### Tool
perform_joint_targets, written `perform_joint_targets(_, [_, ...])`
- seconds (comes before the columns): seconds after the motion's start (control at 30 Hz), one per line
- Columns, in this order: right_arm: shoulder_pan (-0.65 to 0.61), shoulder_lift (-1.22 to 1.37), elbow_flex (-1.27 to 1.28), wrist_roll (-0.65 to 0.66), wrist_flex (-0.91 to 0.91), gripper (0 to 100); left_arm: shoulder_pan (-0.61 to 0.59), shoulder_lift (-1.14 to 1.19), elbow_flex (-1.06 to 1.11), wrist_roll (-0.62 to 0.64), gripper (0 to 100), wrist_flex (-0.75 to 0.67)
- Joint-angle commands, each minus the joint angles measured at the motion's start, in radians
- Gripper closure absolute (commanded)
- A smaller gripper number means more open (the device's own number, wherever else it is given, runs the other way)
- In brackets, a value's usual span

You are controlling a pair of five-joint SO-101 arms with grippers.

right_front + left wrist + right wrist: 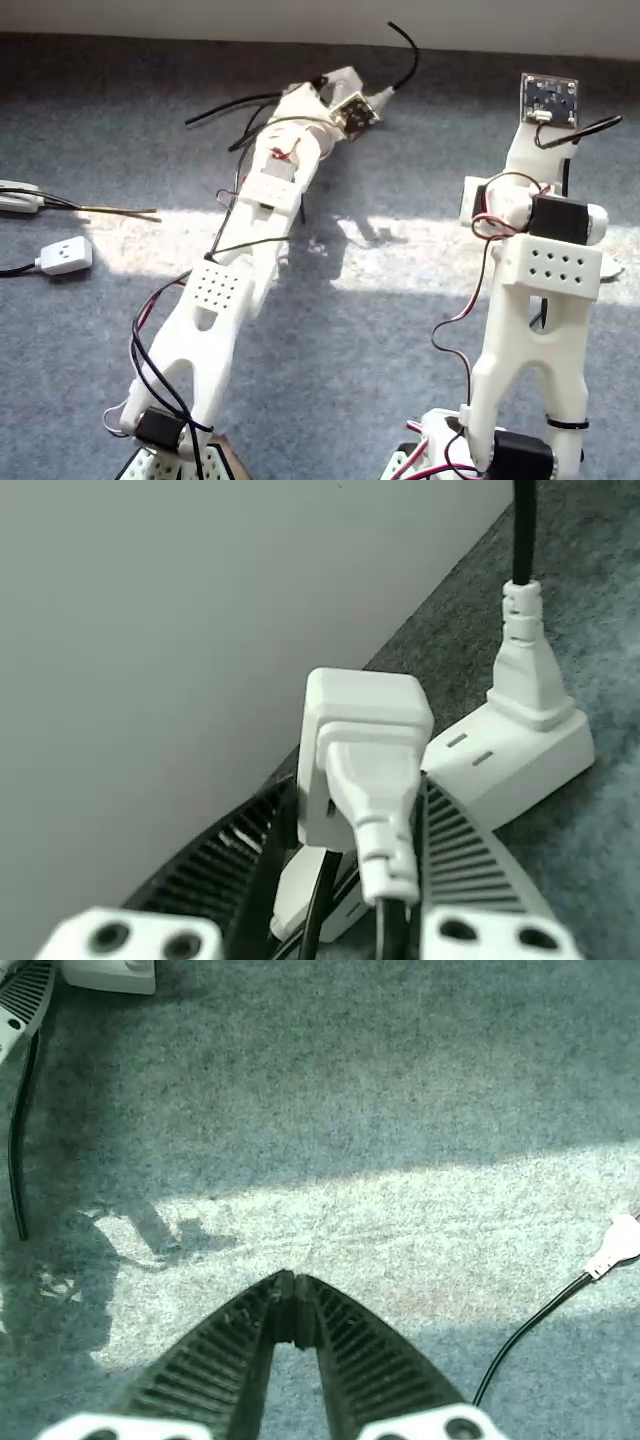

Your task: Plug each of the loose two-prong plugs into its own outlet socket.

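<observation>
My left gripper (350, 880) is stretched to the back wall (150, 630) and is opening around a white two-prong plug (372, 790). That plug sits pressed into a white outlet socket (362, 708) held up off the carpet. Beside it lies a second white socket (515, 755), and another white plug (525, 665) with a black cable stands in it. In the high view the left gripper (350, 100) is at the far middle. My right gripper (293, 1310) hangs shut and empty above the sunlit carpet. A loose white plug (620, 1245) on a black cable lies off to its side.
A white outlet socket (65, 255) lies at the left of the grey carpet (380, 340), with another white block (18, 198) at the left edge. Black cables (230, 105) trail around the left arm. A further white socket (105, 972) sits at the left gripper.
</observation>
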Motion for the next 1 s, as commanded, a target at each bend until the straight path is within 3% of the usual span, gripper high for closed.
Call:
perform_joint_targets(0.0, [0.004, -0.030, -0.005, -0.009, -0.001, 99.1, -0.048, -0.074, -0.131, 0.144, 84, 0.206])
perform_joint_targets(0.23, [0.004, -0.030, -0.004, -0.008, 0.001, 99.1, -0.153, -0.170, -0.398, 0.241, 84, 0.493])
perform_joint_targets(0.57, [0.002, -0.030, -0.004, -0.009, 0.007, 99.1, -0.318, -0.542, -0.384, 0.244, 84, 1.175])
perform_joint_targets(0.77, [0.001, -0.030, -0.004, -0.005, 0.035, 99.1, -0.487, -0.636, -0.383, 0.244, 84, 1.516])
perform_joint_targets(0.97, [-0.051, -0.024, -0.002, -0.003, 0.042, 99.1, -0.719, -0.644, -0.372, 0.241, 84, 1.551])
